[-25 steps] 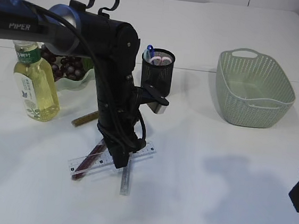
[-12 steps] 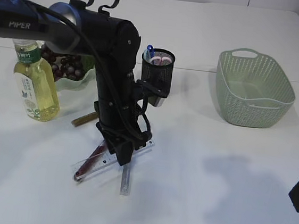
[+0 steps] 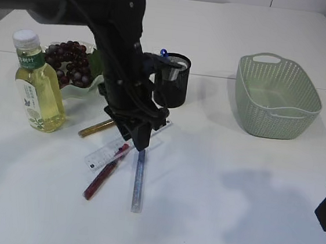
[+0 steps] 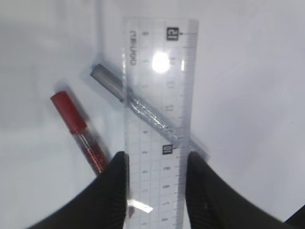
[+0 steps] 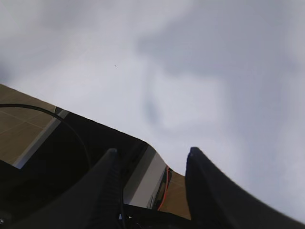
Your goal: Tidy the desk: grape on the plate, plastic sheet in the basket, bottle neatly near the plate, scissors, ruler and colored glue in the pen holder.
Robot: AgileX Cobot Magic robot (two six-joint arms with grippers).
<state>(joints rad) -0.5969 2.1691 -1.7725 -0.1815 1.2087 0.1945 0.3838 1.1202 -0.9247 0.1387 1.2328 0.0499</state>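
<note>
Two narrow edges are all that the left gripper (image 4: 156,183) has of the clear ruler (image 4: 159,114): its jaws stand partly closed across the ruler's width near its middle, and the ruler juts out free on both sides of them. In the exterior view the ruler hangs at a slant just above the table, left of centre, with its far end toward the black mesh pen holder (image 3: 172,79) that stands just beyond the arm. Such a thin, slick strip, pinched near its middle, may well pivot or slide between the fingers if the arm swings fast, and then it would drop back among the glue sticks. Directly below it lie the red glue stick (image 3: 106,171) and the silver glue stick (image 3: 138,180), with a gold glue stick (image 3: 97,128) a little further left, so a low pass could drag or scatter them. The pen holder already has things in it and its mouth is small; if the ruler arrives tilted, its tip could catch the rim and tip the holder or be levered out of the grip. The bottle (image 3: 39,83) and the plate (image 3: 82,90) of grapes (image 3: 70,65) stand at the far left, within reach of the arm's elbow. The right gripper (image 5: 150,191) hangs at the near right over bare table, jaws about half open and holding nothing, well clear of the basket (image 3: 277,99).
</note>
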